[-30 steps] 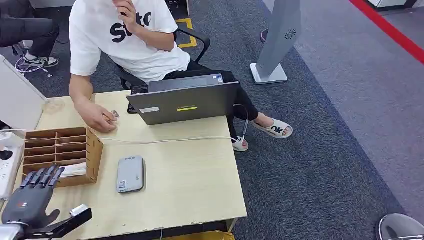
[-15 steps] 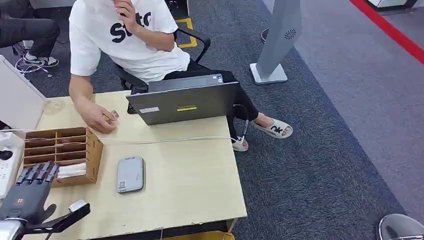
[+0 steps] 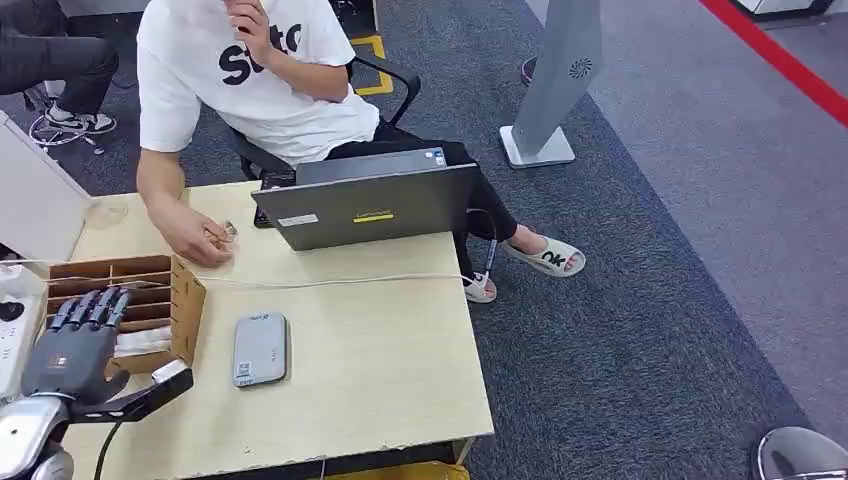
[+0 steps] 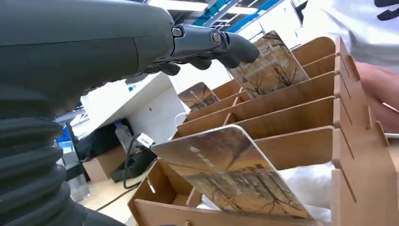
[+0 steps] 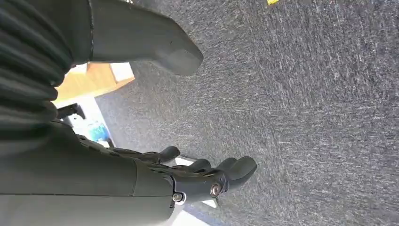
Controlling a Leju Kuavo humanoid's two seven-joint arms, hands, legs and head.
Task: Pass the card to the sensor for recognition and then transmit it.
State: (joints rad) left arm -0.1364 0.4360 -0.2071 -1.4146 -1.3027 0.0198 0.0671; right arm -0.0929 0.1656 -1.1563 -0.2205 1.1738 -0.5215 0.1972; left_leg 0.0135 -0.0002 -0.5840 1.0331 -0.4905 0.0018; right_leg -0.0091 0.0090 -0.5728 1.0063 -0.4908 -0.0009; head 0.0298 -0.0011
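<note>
A wooden card rack (image 3: 186, 295) stands at the table's left edge. In the left wrist view its slots (image 4: 291, 113) hold several cards printed with a tree picture: one leans in the nearest slot (image 4: 235, 174), and another stands farther back (image 4: 270, 63). My left hand (image 3: 75, 350) hovers over the rack's near end, fingers straight and spread, thumb (image 3: 150, 388) out to the side, holding nothing. Its fingertips (image 4: 235, 47) are level with the far card. The grey card sensor (image 3: 261, 348) lies flat to the right of the rack. My right hand (image 5: 188, 183) hangs over carpet, holding nothing.
A person in a white shirt (image 3: 250, 70) sits behind the table, one hand (image 3: 205, 240) resting near the rack. An open laptop (image 3: 370, 205) stands at the back. A white cable (image 3: 330, 282) crosses the table. White equipment (image 3: 15, 320) lies left of the rack.
My left hand has moved forward and up from the table's near left corner, and its fingers now reach over the rack's near slots. The person and the sensor have stayed put.
</note>
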